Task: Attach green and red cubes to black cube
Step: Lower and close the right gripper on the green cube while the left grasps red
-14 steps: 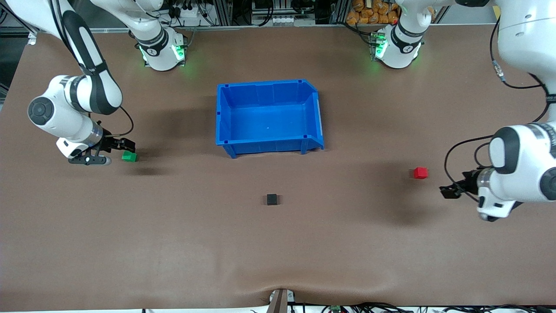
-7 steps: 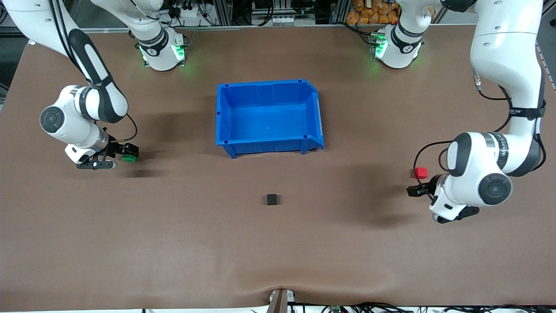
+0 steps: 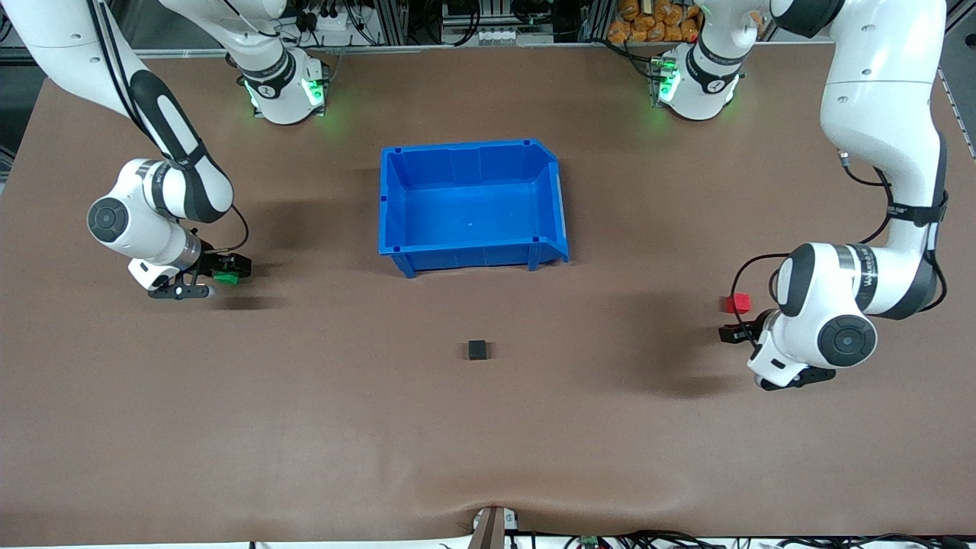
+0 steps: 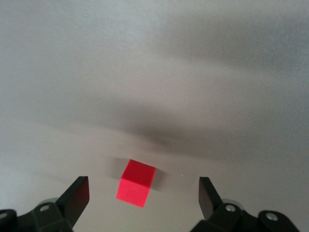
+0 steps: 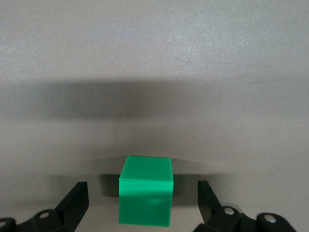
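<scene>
blue bin (image 3: 473, 206) between the 2 arms. right gripper (image 5: 142, 208) spread, green cube (image 5: 146, 195) between its fingers. left gripper (image 4: 144, 203) spread, red cube (image 4: 136, 182) on the table below its fingers. black cube (image 3: 477, 349) lies apart, well away from both grippers.

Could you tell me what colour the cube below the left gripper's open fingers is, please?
Bright red: the red cube sits on the table below the left gripper fingers, clearest in the left wrist view.

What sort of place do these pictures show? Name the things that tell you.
Most likely a robotics lab bench. Two arms stand bolted to a brown table. An open left gripper hangs above the red cube, an open right gripper frames the green cube, and cables and metal framing line the table's edge.
</scene>
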{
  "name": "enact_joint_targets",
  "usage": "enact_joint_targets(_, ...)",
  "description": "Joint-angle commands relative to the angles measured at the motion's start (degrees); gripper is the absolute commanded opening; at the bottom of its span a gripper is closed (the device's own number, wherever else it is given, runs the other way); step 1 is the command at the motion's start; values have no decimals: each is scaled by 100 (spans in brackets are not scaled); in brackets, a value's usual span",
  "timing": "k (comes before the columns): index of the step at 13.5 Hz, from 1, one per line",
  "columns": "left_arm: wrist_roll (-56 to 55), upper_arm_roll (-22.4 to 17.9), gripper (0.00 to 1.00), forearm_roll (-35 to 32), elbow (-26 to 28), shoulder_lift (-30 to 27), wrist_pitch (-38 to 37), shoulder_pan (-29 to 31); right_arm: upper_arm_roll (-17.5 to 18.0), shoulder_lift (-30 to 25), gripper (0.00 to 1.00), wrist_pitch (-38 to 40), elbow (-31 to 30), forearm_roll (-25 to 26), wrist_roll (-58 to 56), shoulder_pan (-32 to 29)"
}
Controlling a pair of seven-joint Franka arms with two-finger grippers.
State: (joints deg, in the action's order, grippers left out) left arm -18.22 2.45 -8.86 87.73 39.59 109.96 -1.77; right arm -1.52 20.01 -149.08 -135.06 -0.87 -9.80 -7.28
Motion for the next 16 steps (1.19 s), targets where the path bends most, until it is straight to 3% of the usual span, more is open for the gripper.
enact_joint_targets(1, 746, 36, 100, 611, 25, 118, 113, 316, 81, -76, 100, -86, -125, -1, -110, -151)
enact_joint_targets(3, 1205, 28, 100, 859, 68, 188, 113, 415, 81, -76, 100, -95, -125, -1, -110, -151)
enact_joint_targets(9, 1643, 28, 98, 781, 227, 277, 113, 327, 81, -76, 100, -78, -125, -9, -110, -151)
enact_joint_targets(13, 2226, 19, 84, 684, 227, 286, 122, 353, 81, -76, 100, -51, -125, -1, -110, -151)
enact_joint_targets(16, 2226, 28, 65, 517, 262, 286, 122, 362, 81, -76, 100, -42, -125, -1, -110, -151)
